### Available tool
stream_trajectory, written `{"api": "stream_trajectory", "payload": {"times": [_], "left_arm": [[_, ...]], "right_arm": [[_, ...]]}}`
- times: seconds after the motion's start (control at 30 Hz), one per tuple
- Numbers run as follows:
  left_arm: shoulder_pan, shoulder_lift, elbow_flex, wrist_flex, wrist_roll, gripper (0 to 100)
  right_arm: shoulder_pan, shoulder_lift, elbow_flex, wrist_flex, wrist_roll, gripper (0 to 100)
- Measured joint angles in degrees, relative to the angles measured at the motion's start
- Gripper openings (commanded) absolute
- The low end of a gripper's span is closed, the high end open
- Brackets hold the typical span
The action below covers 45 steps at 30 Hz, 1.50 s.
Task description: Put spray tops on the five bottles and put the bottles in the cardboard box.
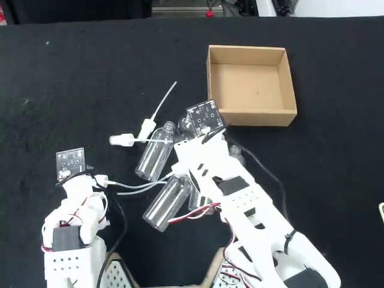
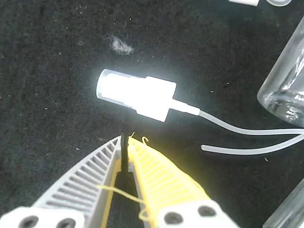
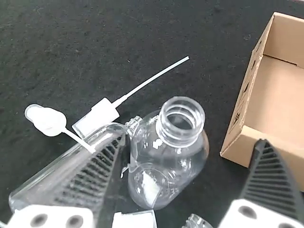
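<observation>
Bottles (image 1: 155,157) and spray tops (image 1: 122,140) clutter bench (image 1: 72,72) lower left of cardboard box (image 1: 251,84). Left jaws together, empty, near a spray top (image 2: 137,97). Right jaws wide apart astride uncapped bottle (image 3: 168,152).

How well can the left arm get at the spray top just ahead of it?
Probably yes. The spray top lies just ahead of the left gripper with nothing between them, though its fingers are shut and would need opening first.

- Left arm (image 1: 72,240), right arm (image 1: 252,204): white shells are laced with red and black wires.
- Left gripper (image 2: 124,138): one grey and one yellow ribbed finger are fitted.
- Right gripper (image 3: 190,140): black ribbed fingers are fitted.
</observation>
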Motion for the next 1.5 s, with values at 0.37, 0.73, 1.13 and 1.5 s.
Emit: {"api": "stream_trajectory", "payload": {"times": [0.37,0.73,1.13,1.5], "left_arm": [[0.0,0.0,0.0,0.0,0.0,3],[0.0,0.0,0.0,0.0,0.0,3],[0.0,0.0,0.0,0.0,0.0,3],[13.63,0.0,0.0,0.0,0.0,3]], "right_arm": [[-1.32,0.0,0.0,0.0,0.0,18.5],[0.7,0.0,-0.53,0.44,1.85,16.2],[10.46,-24.53,-21.1,38.68,5.45,16.2],[23.74,-32.79,-22.95,58.02,8.53,16.2]]}}
